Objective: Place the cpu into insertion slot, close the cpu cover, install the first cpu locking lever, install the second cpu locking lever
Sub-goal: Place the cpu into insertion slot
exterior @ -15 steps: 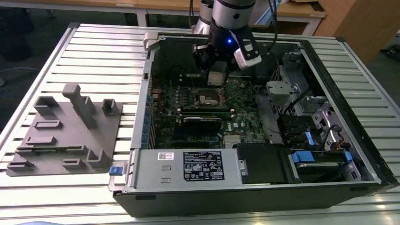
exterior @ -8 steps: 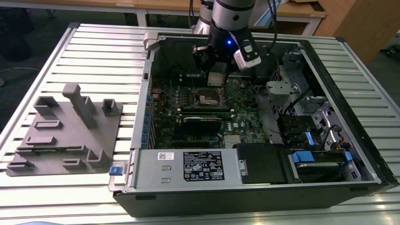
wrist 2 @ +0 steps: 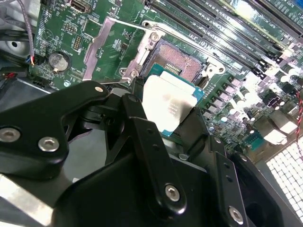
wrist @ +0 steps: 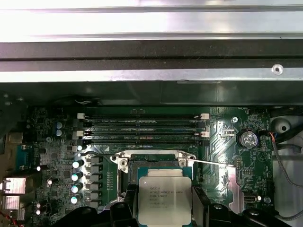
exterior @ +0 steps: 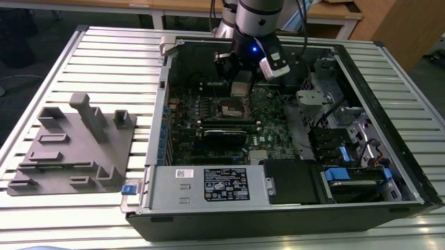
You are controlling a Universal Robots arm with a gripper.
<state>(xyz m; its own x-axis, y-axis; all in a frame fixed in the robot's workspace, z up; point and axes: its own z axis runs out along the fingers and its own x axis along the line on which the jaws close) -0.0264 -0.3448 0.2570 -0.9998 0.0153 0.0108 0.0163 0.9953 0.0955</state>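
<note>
Silver arm (exterior: 256, 18), black screw-studded gripper (wrist 2: 165, 108) (blue light (exterior: 255, 50))

dull grey cpu (wrist: 164, 201), green-edged; green circuit board (wrist: 222, 146); black memory slots (wrist: 142, 130)

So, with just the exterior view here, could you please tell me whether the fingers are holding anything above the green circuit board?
Observer: Yes, in the first wrist view the black fingers clamp the small flat square cpu with the dull grey metal top by two opposite edges.
Operator: Thanks. Is the socket uncovered?
Observer: It is: in the second wrist view the square silver-rimmed insertion slot shows its dark centre, and the thin silvery metal cpu cover frame is swung open beside it.
Operator: Is the cpu seated?
Observer: No, in the first wrist view it is held short of the insertion slot, whose rim shows beyond it.
</note>
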